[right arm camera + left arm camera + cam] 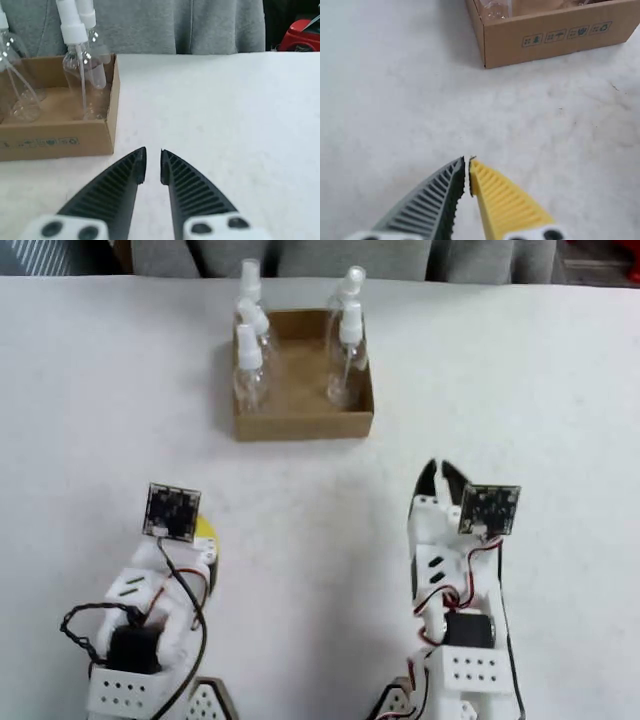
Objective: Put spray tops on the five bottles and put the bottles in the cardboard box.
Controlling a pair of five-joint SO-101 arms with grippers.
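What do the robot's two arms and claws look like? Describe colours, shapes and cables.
Both arms are white with black motors and red-and-black cables. The left claw has one grey and one yellow ribbed finger; the right claw, two black ones.

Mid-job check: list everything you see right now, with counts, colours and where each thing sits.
Spray bottles: five, clear with white spray tops on, standing in the box, three on the left arm's side, two on the right arm's.
Cardboard box: one, brown, open-topped, far middle of the table.
Table: one, white.
Red object: one, beyond the table's far edge; unidentifiable.
Left gripper: grey and yellow fingers, tips together, over bare table.
Right gripper: black fingers, tips narrowly apart, over bare table.
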